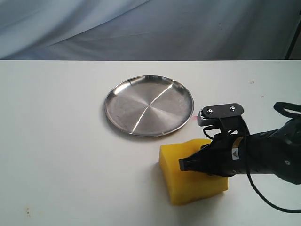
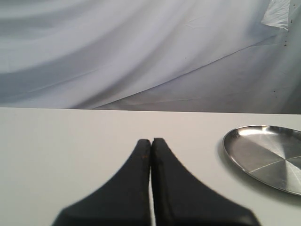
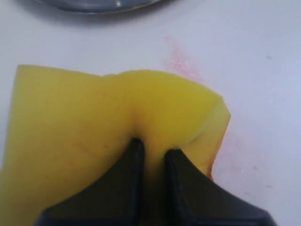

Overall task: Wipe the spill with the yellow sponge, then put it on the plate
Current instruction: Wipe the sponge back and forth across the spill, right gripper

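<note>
The yellow sponge lies on the white table just in front of the plate. My right gripper is shut on the sponge, pinching the foam so that it bulges around the fingers. The round steel plate is bare; its rim also shows in the left wrist view and at the edge of the right wrist view. Faint pink-red smears of the spill show beside the sponge. My left gripper is shut on nothing, above bare table, out of the exterior view.
Faint pink-red smears mark the table beside the sponge and by the plate's rim. A grey cloth backdrop hangs behind the table. A small dark speck sits near the front left.
</note>
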